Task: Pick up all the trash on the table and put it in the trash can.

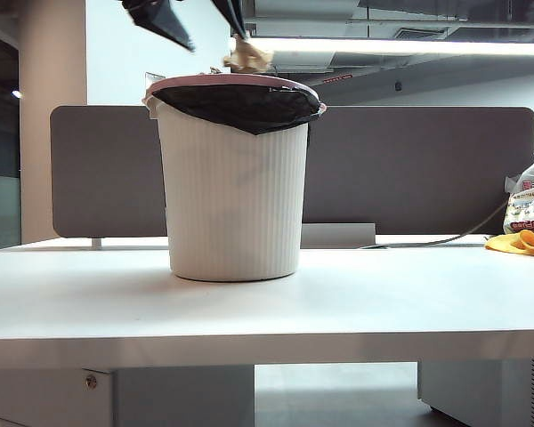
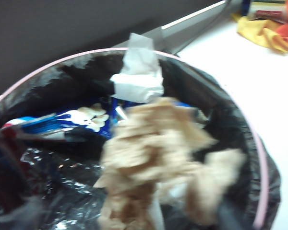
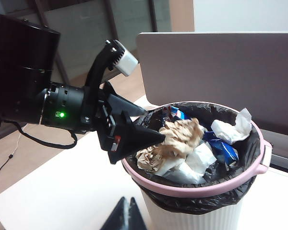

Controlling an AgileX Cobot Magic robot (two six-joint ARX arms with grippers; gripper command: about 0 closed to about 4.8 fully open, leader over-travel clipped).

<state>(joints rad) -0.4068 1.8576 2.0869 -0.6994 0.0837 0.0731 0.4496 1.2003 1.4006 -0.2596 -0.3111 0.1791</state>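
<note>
Trash point(image 1: 247, 58), a tan paper ball, shows in the exterior view just above the rim of the can point(image 1: 234, 209), right below the dark tips of my left gripper point(image 1: 203, 25) at the top edge. Those jaws look spread, with the ball under one tip; I cannot tell whether it touches. The can stands on the table point(image 1: 267, 307), whose top shows no other paper ball. A printed bag point(image 1: 527, 203) and a yellow cloth point(image 1: 519, 243) sit far right.

From the left wrist, I see the ball point(image 2: 158, 153), blurred, over the can's mouth point(image 2: 261, 163), with white tissue point(image 2: 139, 79) and blue wrappers point(image 2: 62, 122) inside the black liner.

From the right wrist, the left gripper point(image 3: 129, 136) reaches over the pink rim point(image 3: 192, 189), its jaws apart, and the ball point(image 3: 175, 141) lies at its tips on the heap in the can. My right gripper point(image 3: 127, 215) hangs beside the can, jaws together, empty.

I judge this the drop-off step. Next I would lift the left arm clear and check the table for more paper.
</note>
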